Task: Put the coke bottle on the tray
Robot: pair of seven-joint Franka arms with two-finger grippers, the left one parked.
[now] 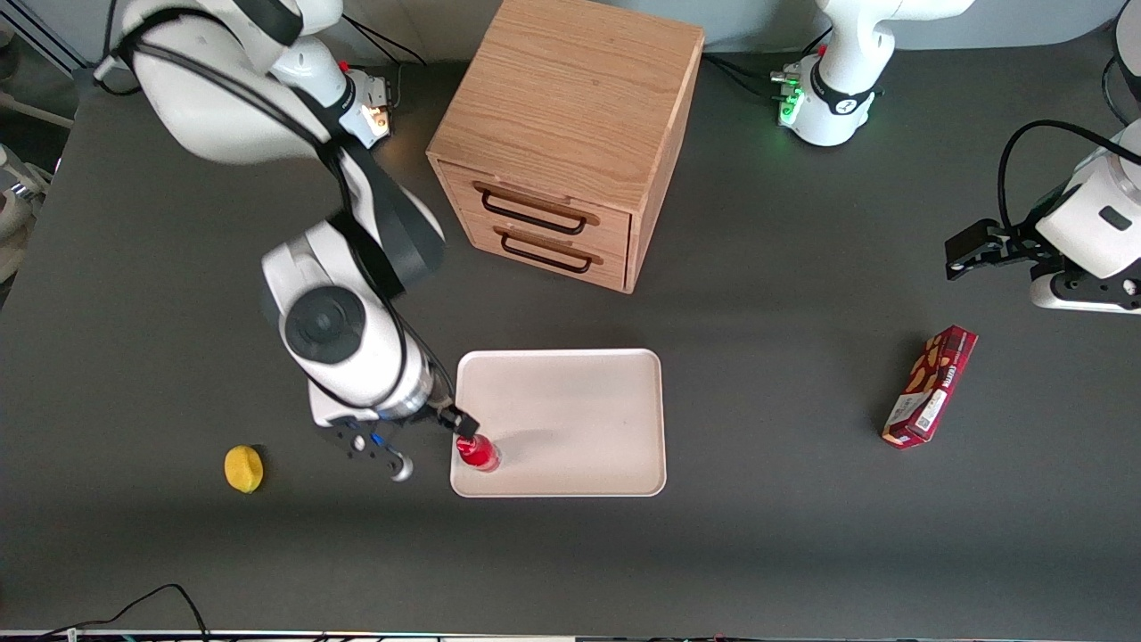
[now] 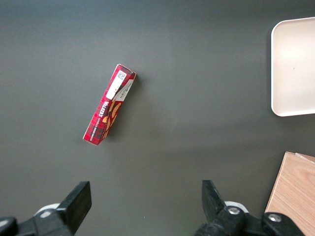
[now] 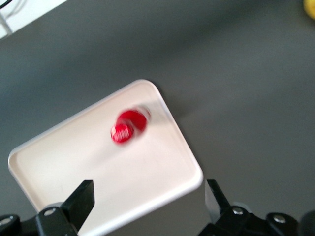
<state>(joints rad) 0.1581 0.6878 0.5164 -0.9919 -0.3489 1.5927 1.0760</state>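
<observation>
The coke bottle point(image 1: 478, 452) is small, all red and stands upright on the tray point(image 1: 570, 419), in the corner nearest the front camera toward the working arm's end. The right wrist view looks down on its red cap point(image 3: 129, 126) and the cream-pink tray point(image 3: 74, 167). My right gripper point(image 1: 432, 444) is open and empty, raised above the tray's edge beside the bottle, apart from it. Its black fingers point(image 3: 83, 196) stand wide apart with only tray and table between them. A corner of the tray also shows in the left wrist view point(image 2: 295, 69).
A yellow lemon point(image 1: 243, 468) lies on the table toward the working arm's end. A wooden two-drawer cabinet point(image 1: 562, 134) stands farther from the front camera than the tray. A red snack box point(image 1: 930, 385) lies toward the parked arm's end.
</observation>
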